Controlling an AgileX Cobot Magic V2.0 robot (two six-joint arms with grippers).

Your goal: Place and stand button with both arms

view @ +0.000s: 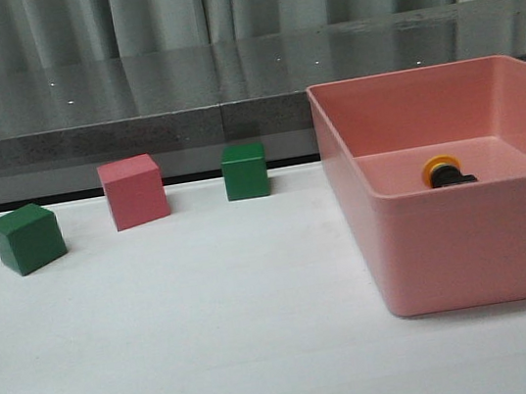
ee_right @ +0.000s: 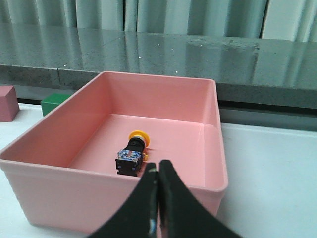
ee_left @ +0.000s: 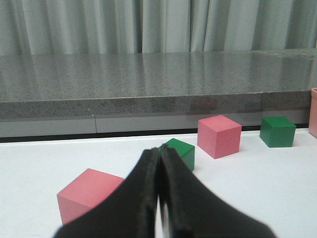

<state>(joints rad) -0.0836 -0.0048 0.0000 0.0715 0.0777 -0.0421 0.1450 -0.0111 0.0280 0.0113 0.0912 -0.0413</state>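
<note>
The button [ee_right: 132, 152] is lying on its side on the floor of the pink bin [ee_right: 119, 196], roughly in the middle of the bin, with its yellow cap pointing toward the bin's far wall and its square base facing the near wall. In the front view only the cap and a bit of black body [view: 446, 173] are showing above the bin's near wall. Nothing is touching it.

The right gripper [ee_right: 158, 198] is hanging just outside the bin's near wall, aimed at the button, its jaws pressed together with nothing between them. The left gripper [ee_left: 159, 198] is well away from the bin, over the white table [view: 216, 343], its jaws likewise closed and empty. Neither arm is showing in the front view.

Away from the bin, cubes are sitting on the table: a green cube [view: 244, 170] nearest the bin, then a pink cube [view: 133, 191], then another green cube [view: 27, 238] farthest from it. The left wrist view is also showing a second pink cube [ee_left: 86, 194] close to the left gripper.

Judging by this, the task is barely starting: the button is not yet grasped, lifted out, or stood up. Everything is remaining — opening the jaws, picking it from the bin, setting it on the table, and standing it with both arms.
</note>
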